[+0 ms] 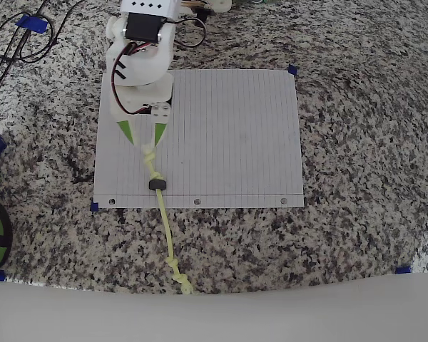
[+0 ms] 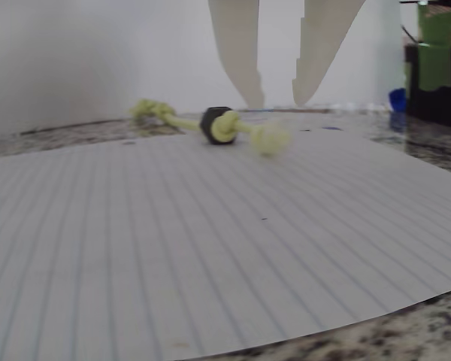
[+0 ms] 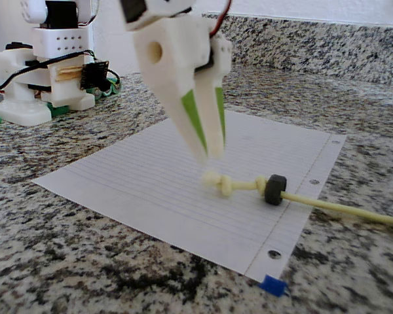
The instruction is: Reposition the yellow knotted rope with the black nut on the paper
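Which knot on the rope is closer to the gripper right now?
The knot on the paper, beside the black nut, just below the open gripper. The other knot lies off the sheet on the granite.

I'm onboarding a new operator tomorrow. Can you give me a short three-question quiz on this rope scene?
1. True or false: the yellow knotted rope lies wholly on the paper.
2. The black nut sits: A) near the punched-hole edge, B) at the paper's centre, C) off the paper.
3. Fill in: the gripper is ___, above the rope's knotted end.

Key: 1 false, one end trails onto the granite counter; 2 A; 3 open.
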